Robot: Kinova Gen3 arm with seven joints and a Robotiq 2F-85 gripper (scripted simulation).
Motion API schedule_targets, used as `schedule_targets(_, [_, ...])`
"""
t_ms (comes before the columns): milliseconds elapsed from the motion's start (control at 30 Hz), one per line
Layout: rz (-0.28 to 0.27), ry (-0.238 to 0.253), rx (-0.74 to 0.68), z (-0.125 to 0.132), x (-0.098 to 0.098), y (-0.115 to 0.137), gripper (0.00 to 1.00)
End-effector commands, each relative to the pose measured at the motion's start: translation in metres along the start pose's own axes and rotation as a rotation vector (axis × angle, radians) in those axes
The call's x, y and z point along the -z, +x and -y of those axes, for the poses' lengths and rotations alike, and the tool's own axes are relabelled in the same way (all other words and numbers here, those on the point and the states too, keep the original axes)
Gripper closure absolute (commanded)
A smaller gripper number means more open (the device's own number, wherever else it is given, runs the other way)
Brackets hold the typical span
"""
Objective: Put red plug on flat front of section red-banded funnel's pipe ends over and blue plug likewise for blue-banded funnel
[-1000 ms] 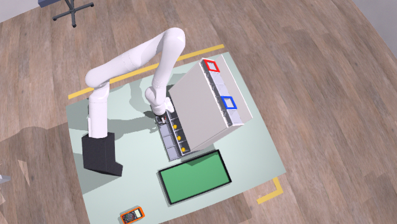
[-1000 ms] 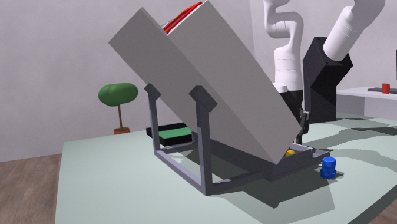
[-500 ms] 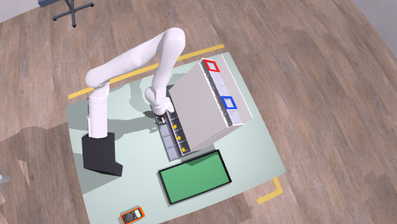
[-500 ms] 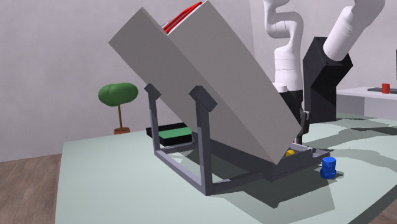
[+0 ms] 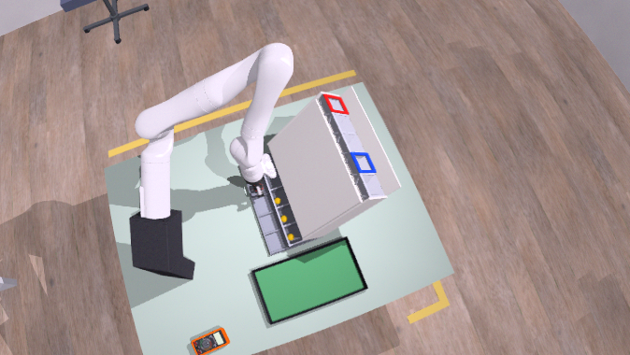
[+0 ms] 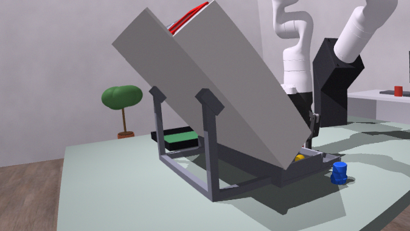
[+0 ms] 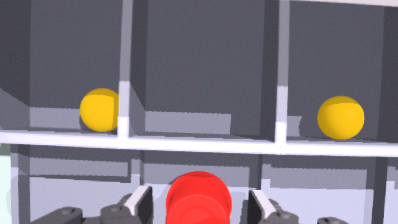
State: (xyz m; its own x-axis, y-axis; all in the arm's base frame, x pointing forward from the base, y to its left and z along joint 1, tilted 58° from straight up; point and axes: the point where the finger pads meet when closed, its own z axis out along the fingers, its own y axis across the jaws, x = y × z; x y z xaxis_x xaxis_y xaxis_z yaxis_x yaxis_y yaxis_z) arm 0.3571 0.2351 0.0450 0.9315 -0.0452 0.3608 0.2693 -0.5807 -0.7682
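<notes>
The red plug (image 7: 199, 199) stood on the flat front ledge of a section at the arm-side end of the collector (image 5: 264, 220), which lay near the table's middle. The gripper (image 7: 199, 206) hung over it with its jaws spread clear on both sides, gripping nothing. So the red half looked placed, though whether that section was the right one could not be checked. The blue plug (image 6: 339, 172) stood on the table (image 6: 121, 182) just beside the collector's end, not yet placed. Four marbles (image 5: 277, 200) rested in the rear pockets under the cover (image 5: 318, 163).

From left to right on the pale green table: the arm's black base (image 5: 159, 248) near the left edge, a multimeter (image 5: 209, 342) by the front edge, and a green tray (image 5: 308, 280). The floor was wood planks; a potted plant (image 6: 122, 97) stood by the grey wall.
</notes>
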Motion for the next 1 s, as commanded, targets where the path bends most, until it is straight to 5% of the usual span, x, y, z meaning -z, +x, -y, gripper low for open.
schedule_targets(0, [0.002,0.001,0.0,0.0,0.018,0.0,0.35])
schedule_targets(967, [0.002,0.001,0.0,0.0,0.038,0.001,0.35])
